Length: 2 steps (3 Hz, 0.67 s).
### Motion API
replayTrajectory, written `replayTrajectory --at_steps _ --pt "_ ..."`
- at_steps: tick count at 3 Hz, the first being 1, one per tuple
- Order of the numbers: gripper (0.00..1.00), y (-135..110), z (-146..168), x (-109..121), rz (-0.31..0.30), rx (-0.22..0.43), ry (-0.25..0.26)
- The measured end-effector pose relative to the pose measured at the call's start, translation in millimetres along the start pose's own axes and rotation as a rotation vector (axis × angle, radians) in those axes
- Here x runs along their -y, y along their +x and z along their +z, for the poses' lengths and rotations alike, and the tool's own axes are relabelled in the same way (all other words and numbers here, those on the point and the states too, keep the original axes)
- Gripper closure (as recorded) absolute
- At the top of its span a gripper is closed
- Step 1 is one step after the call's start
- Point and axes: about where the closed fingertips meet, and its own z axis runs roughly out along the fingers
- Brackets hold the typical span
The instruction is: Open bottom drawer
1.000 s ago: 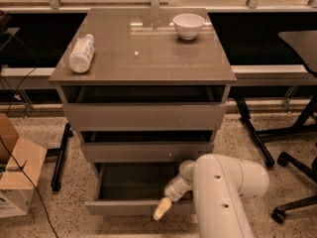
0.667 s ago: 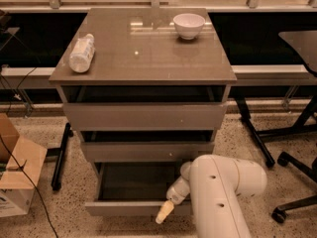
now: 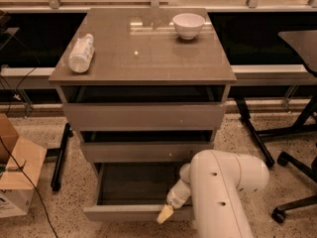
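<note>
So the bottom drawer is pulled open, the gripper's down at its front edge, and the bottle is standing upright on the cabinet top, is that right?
Not quite. The bottle is lying on its side on the cabinet top, not standing upright, as the camera view shows. The rest holds: the bottom drawer is pulled open, and the gripper is at its front edge.

Btm edge cuts off arm (image 3: 223, 192), which also hides one end of bottom drawer (image 3: 124, 212) front. gripper (image 3: 165, 214) at drawer's front lip. cardboard box (image 3: 17, 182) cut by frame's left edge; bottle (image 3: 81, 53) label unreadable.
</note>
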Motion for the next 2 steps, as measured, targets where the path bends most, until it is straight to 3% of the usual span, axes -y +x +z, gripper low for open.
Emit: replayTrajectory --at_steps 1,2 --pt "0.31 3 -2 -10 0.021 -0.007 -0.001" --pt "0.07 19 8 -36 0.083 -0.009 -0.031"
